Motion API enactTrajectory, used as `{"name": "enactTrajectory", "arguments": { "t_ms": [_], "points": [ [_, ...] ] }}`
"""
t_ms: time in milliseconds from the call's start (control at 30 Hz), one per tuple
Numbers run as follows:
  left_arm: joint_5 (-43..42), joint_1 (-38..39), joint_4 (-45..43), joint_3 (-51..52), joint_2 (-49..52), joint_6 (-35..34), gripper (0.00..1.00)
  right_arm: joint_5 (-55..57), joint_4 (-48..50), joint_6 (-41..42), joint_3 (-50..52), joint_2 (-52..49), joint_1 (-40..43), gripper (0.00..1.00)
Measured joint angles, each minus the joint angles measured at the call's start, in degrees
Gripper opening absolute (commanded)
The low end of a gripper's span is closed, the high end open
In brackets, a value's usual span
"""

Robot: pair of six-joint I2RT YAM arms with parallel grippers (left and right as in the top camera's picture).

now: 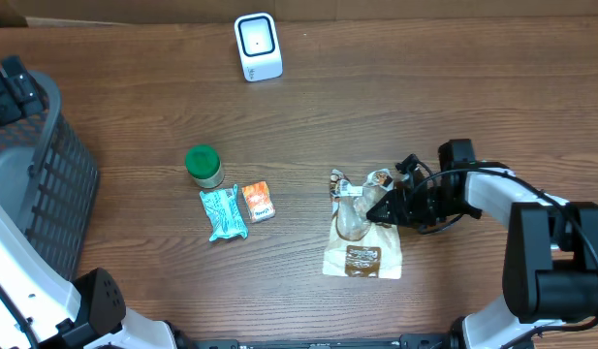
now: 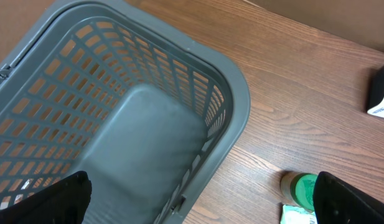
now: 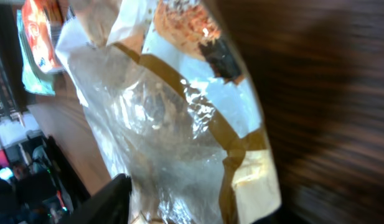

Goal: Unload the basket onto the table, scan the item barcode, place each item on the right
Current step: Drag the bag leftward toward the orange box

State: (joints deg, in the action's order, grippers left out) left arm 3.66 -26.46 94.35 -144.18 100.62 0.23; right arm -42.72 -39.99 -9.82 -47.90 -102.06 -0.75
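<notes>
- Snack bag on the counter, well apart from the scanner: not yet scanned.
- Right fingers at its edge; grip unclear.
- Left fingers wide apart, empty.

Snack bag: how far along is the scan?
Done: nothing visible; the snack bag lies on the table, far from the scanner. In hand: the right fingers are at the bag's right edge, grip unclear. Left: secure it, lift, show its barcode to the scanner. The left fingers stand open over the basket.
</notes>
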Motion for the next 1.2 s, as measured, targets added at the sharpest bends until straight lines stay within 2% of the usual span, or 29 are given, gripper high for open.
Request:
{"name": "enactTrajectory", "arguments": {
  "t_ms": [100,167,233,300,533,733,967,1200],
  "points": [
    [0.0,0.0,0.0,0.0,0.0,0.0,0.99,0.3,1.6,2.4,0.2,0.0,-1.6,0.42],
    [0.0,0.0,0.0,0.0,0.0,0.0,1.00,0.8,2.3,3.7,0.3,0.0,-2.2,0.30],
    [0.0,0.0,0.0,0.0,0.0,0.0,1.00,1.7,2.7,4.6,0.4,-0.1,-2.5,0.13],
    [0.0,0.0,0.0,0.0,0.0,0.0,0.99,2.4,2.5,5.9,0.5,-0.1,-2.6,0.04],
    [0.0,0.0,0.0,0.0,0.0,0.0,1.00,1.9,-1.0,6.9,-1.5,-0.1,-2.6,0.04],
    [0.0,0.0,0.0,0.0,0.0,0.0,1.00,2.8,-10.1,7.1,-11.2,-0.6,-2.6,0.04],
    [0.0,0.0,0.0,0.0,0.0,0.0,1.00,11.0,-24.2,9.6,-26.1,-0.7,-3.4,0.04],
    [0.0,0.0,0.0,0.0,0.0,0.0,1.00,22.8,-26.0,19.1,-29.2,-0.7,-11.0,0.04]
  ]
}}
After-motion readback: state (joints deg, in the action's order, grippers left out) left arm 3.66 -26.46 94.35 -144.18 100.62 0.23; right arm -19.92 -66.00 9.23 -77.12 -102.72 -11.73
